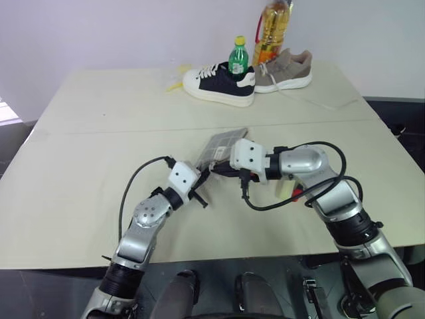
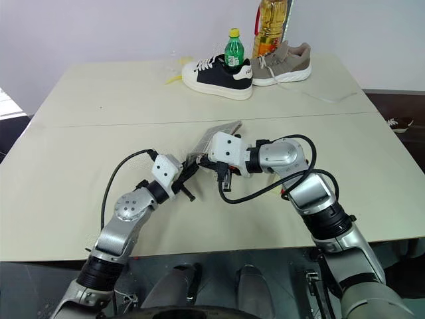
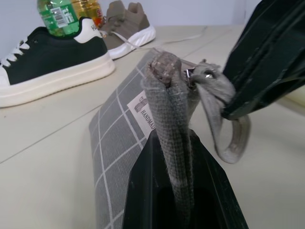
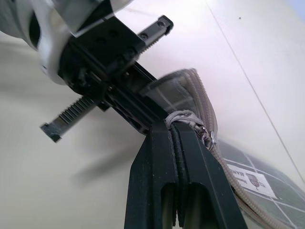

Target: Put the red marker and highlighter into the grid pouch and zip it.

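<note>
Trouble could come at the zipper: the grid pouch (image 1: 222, 147) hangs off the table between both arms, and fabric may slip or bunch if the pull goes off-line. Left gripper (image 3: 177, 157) pinches the pouch's end; right gripper (image 4: 175, 138) is clamped on the pull cord (image 3: 224, 129). Whether the pouch holds any pens, I cannot tell.

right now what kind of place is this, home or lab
Probably a lab or test room, not a home: a bare beige table against a plain wall, with unrelated props set at its far edge, namely two sneakers, a green bottle and an oil bottle.
</note>
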Robot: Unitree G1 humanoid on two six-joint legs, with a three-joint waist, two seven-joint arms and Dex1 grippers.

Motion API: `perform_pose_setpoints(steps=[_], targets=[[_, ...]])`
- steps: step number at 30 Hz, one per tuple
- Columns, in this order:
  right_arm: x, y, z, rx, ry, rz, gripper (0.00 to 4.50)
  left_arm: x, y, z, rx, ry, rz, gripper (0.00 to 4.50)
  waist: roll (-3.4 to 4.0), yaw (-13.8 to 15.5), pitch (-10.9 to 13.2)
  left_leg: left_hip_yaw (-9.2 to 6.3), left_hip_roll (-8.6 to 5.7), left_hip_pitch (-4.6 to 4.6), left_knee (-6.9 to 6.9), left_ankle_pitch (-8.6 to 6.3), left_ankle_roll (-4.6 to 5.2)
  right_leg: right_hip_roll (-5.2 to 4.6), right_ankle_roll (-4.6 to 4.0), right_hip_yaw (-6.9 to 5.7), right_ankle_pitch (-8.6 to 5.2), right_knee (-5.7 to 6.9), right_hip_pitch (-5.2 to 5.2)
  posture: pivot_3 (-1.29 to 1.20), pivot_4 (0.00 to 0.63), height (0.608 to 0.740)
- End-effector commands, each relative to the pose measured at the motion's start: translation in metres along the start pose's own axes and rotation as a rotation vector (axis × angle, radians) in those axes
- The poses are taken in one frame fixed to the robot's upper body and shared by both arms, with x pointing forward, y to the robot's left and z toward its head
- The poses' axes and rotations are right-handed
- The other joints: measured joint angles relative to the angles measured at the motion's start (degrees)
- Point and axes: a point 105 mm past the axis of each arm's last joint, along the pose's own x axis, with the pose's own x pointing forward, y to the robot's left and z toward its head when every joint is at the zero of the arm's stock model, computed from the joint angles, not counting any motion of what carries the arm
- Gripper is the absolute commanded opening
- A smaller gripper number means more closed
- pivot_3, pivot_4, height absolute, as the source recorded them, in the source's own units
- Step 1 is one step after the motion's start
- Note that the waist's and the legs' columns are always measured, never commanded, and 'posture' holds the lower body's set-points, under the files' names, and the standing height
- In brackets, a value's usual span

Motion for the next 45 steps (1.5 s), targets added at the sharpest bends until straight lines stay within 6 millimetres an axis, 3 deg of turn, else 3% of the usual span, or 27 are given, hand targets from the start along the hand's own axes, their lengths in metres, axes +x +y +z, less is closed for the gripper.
perform_pose_setpoints(steps=[1,7,10,14,19,22,23,26,28,34,41,45], targets=[[0.003,0.01,0.027,-0.081,-0.078,0.054,0.01,0.006,-0.003,0.006,0.021,-0.032,-0.005,0.0,0.0,-0.04,0.0,0.0,0.0,0.0,0.0,0.0,0.0,0.0,0.0,0.0,0.0,0.0,0.0,0.0,0.15,0.734],[-0.004,-0.003,0.023,-0.041,-0.061,0.012,0.01,-0.002,0.008,0.011,-0.021,-0.06,0.068,0.0,0.0,-0.06,0.0,-0.01,0.01,0.0,0.0,0.0,0.0,0.0,0.01,0.0,0.0,0.01,-0.01,0.0,0.15,0.734],[-0.016,-0.014,0.019,0.002,-0.059,-0.035,1.23,-0.011,0.016,0.015,-0.049,-0.076,0.11,0.0,-0.01,-0.09,0.0,-0.01,0.01,0.0,0.01,0.0,0.0,0.0,0.01,0.0,0.01,0.01,-0.02,0.0,0.15,0.734],[-0.044,-0.032,0.005,0.141,-0.024,-0.161,3.16,-0.023,0.022,0.017,-0.068,-0.08,0.135,0.0,-0.01,0.09,0.0,-0.01,0.0,-0.02,0.04,0.0,0.0,-0.01,0.01,0.0,0.01,0.0,0.0,0.0,0.15,0.734],[-0.089,-0.05,-0.036,0.356,0.094,-0.373,3.16,-0.031,0.024,0.019,-0.058,-0.069,0.116,0.0,-0.03,0.16,0.0,-0.01,-0.02,-0.06,0.1,-0.01,0.01,-0.03,-0.01,0.0,0.0,-0.04,0.04,0.0,0.15,0.734],[-0.119,-0.055,-0.063,0.498,0.174,-0.514,3.97,-0.028,0.022,0.021,-0.047,-0.066,0.073,0.0,-0.02,0.15,0.0,0.02,0.0,-0.07,0.16,-0.01,0.02,-0.03,-0.04,0.0,0.01,-0.02,0.04,0.0,0.15,0.734],[-0.128,-0.055,-0.07,0.529,0.206,-0.558,4.48,-0.026,0.021,0.021,-0.044,-0.066,0.057,0.0,-0.02,0.15,0.0,0.03,0.0,-0.08,0.16,-0.01,0.02,-0.03,-0.05,0.0,0.01,-0.02,0.03,0.0,0.15,0.734],[-0.149,-0.054,-0.088,0.614,0.279,-0.705,4.48,-0.022,0.017,0.022,-0.036,-0.065,0.008,0.0,-0.02,0.14,0.0,0.04,0.0,-0.1,0.18,-0.02,0.02,-0.03,-0.05,0.0,0.01,-0.02,0.02,0.0,0.15,0.734],[-0.152,-0.045,-0.092,0.654,0.301,-0.726,4.48,-0.019,0.016,0.02,-0.039,-0.062,-0.015,0.0,-0.02,0.1,0.0,0.04,0.0,-0.11,0.2,-0.02,0.02,-0.03,-0.05,0.0,0.01,-0.03,0.03,0.0,0.15,0.734],[-0.134,-0.018,-0.106,0.803,0.362,-0.752,4.48,-0.012,0.014,0.024,-0.021,-0.088,-0.058,0.0,-0.01,0.03,0.0,0.09,0.07,-0.11,0.21,-0.04,0.07,0.0,-0.07,0.0,0.03,-0.02,0.0,0.0,0.15,0.734],[-0.125,-0.006,-0.123,0.87,0.46,-0.788,4.48,-0.011,0.01,0.026,-0.017,-0.096,-0.085,0.0,0.01,0.13,0.01,0.08,-0.03,-0.18,0.43,-0.07,0.11,-0.05,-0.08,0.0,0.02,-0.05,0.06,0.0,0.15,0.734],[-0.118,-0.003,-0.122,0.882,0.46,-0.764,4.48,-0.012,0.009,0.026,-0.019,-0.097,-0.078,0.0,0.01,0.08,0.01,0.07,0.0,-0.17,0.43,-0.07,0.12,-0.03,-0.08,0.0,0.02,-0.04,0.06,0.0,0.15,0.734]])
